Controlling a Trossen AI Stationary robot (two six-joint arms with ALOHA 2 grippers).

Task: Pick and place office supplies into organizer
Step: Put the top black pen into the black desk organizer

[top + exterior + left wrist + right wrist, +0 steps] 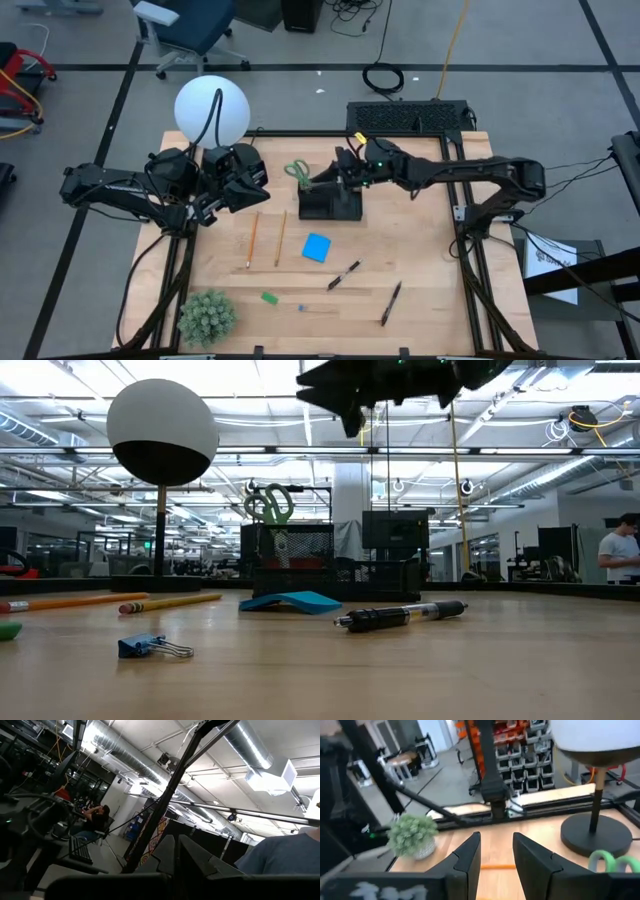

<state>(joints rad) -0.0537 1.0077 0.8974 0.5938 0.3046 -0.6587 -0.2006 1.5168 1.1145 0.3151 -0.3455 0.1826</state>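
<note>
Organizer (331, 204) sits at the far middle of the surface (420, 260), black, low-walled. Green-handled scissors (298, 171) stand in its left end, handles up and tilted toward the lamp; in the low view the handles (270, 503) rise above the mesh wall.

Still loose on the surface:
- 2 orange-yellow pencils (265, 239) lying side by side, near parallel, left of and nearer than the organizer.
- Blue note pad (317, 247) just in front of the organizer, apart from it; low view shows 1 edge lifted.
- 2 dark pens: 1 (344, 275) right of the pad, the other (391, 302) farther right toward the near edge.
- Green eraser (269, 297) near the front, left of centre.
- Small blue piece (303, 307) just right of the eraser; low view shows it as a blue binder clip (153, 648).

Right end effector (343, 166) hangs over the organizer's far edge, just right of the scissors, clear of the surface in the low view (352, 415). Its own wrist view shows the 2 fingers (467, 855) spread with a gap between them, nothing held.

Left end effector (252, 186) is at the far left, next to the lamp, well apart from the supplies, aimed up into the room. Its fingers (165, 852) appear pressed together, empty.

White globe lamp (211, 109) at the far left corner; fuzzy green plant ball (206, 316) at the near left corner.
</note>
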